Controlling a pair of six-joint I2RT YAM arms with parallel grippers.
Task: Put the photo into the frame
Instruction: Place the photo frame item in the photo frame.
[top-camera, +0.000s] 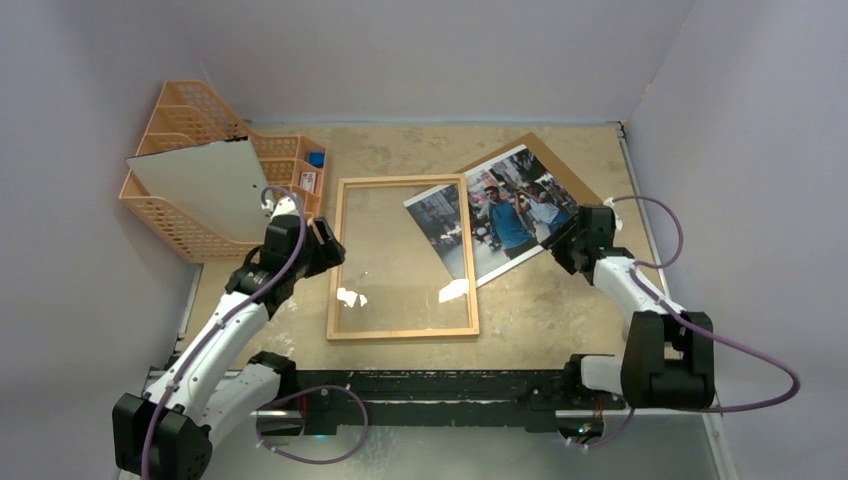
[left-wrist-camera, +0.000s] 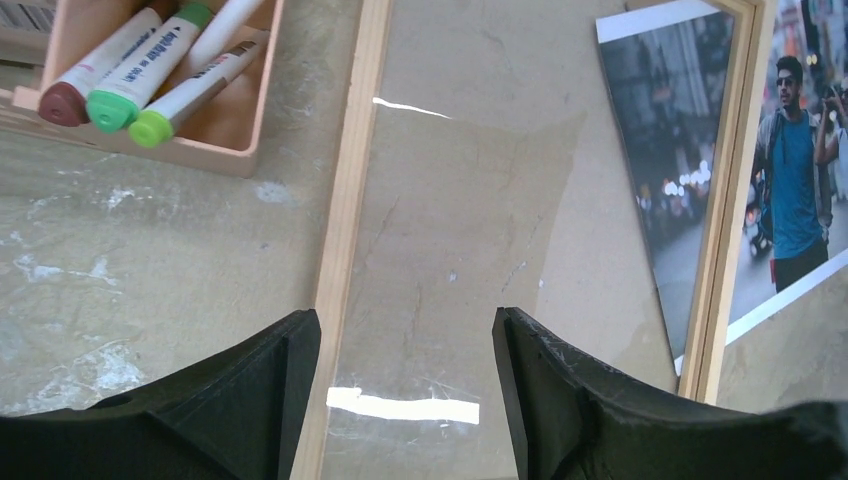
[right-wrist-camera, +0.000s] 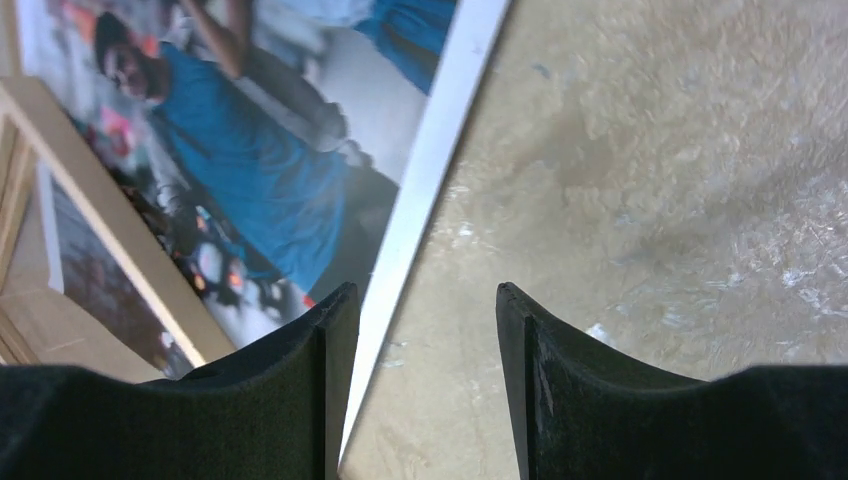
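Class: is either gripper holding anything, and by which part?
Nothing: the left gripper is open over the frame, the right gripper open over the photo.

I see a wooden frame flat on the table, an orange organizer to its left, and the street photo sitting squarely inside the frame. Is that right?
Not quite. The photo lies tilted across the right side of the frame, most of it sticking out beyond, not squarely inside; the top view shows this. The frame is flat on the table, the orange organizer to its left.
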